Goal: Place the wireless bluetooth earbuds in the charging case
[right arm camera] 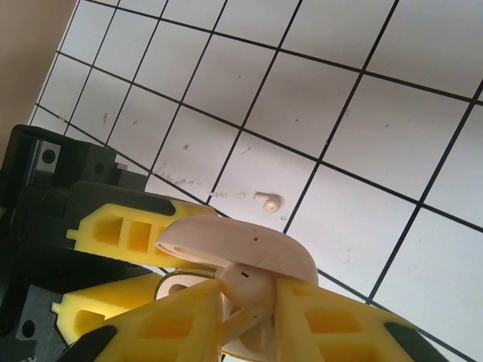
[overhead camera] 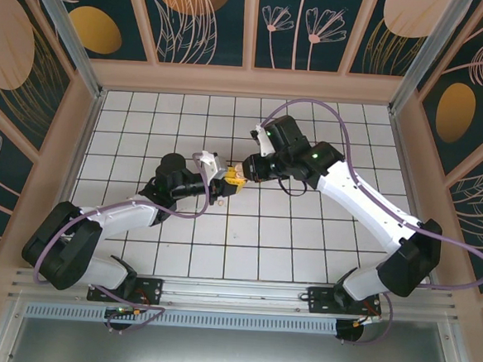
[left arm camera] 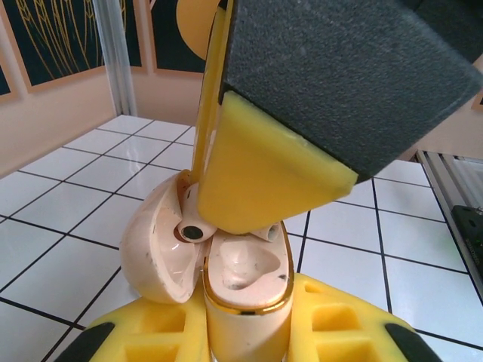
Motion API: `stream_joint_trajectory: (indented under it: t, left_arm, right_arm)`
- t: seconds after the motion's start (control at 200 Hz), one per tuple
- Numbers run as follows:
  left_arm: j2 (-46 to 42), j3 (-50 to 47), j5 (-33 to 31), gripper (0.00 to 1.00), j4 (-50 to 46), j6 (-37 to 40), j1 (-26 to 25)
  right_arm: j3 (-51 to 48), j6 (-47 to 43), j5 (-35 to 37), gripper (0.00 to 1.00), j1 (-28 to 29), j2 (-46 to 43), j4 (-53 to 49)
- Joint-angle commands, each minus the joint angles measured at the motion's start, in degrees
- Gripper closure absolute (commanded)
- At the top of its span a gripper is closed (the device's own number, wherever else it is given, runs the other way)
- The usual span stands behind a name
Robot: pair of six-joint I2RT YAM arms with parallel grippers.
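Note:
The pinkish-beige charging case (left arm camera: 243,290) with its gold rim stands upright between the yellow fingers of my left gripper (left arm camera: 245,335), which is shut on it. Its lid (left arm camera: 151,249) hangs open to the left. My right gripper (right arm camera: 249,305) is shut on a white earbud (right arm camera: 245,280) and holds it just under the open lid (right arm camera: 241,243), at the case's mouth. From the left wrist, the earbud (left arm camera: 192,231) peeks out below the right gripper's yellow finger (left arm camera: 264,173), above the recessed well. A second earbud (right arm camera: 267,200) lies loose on a white tile. From above, both grippers (overhead camera: 219,185) (overhead camera: 242,173) meet mid-table.
The floor is white tile with a black grid (overhead camera: 304,235). Beige walls (overhead camera: 83,137) with patterned panels enclose the left, right and back. A metal rail (overhead camera: 241,301) runs along the near edge by the arm bases.

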Motion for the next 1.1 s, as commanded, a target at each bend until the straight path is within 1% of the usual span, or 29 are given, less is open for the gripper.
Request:
stream_joint_trajectory:
  t: [0.0, 0.23, 0.415, 0.621, 0.776, 1.096]
  left_arm:
    - [-1.9, 0.2, 0.5, 0.81, 2.6, 0.1, 0.0]
    - [-1.4, -1.2, 0.7, 0.81, 7.1, -3.5, 0.0]
    - [-1.1, -1.5, 1.5, 0.81, 9.6, -6.0, 0.0]
    - [0.1, -2.7, 2.5, 0.81, 17.4, -14.2, 0.0]
    - [0.5, -3.2, 3.2, 0.81, 20.6, -18.4, 0.0]
    - [0.1, -1.5, 3.9, 0.81, 20.6, -21.4, 0.0]
  right_arm:
    - [-2.1, -0.5, 1.7, 0.79, 0.5, -3.8, 3.8]
    - [-7.5, -3.2, 3.1, 0.82, 0.4, -9.9, 11.2]
    - [-10.8, -8.3, 3.2, 0.82, 0.4, -13.1, 16.9]
    - [-14.1, -15.0, 4.6, 0.82, 0.4, -16.3, 22.8]
    - [-14.2, -19.3, 4.3, 0.82, 0.5, -16.5, 23.4]
    - [-13.6, -22.6, 3.9, 0.82, 0.6, -15.8, 23.0]
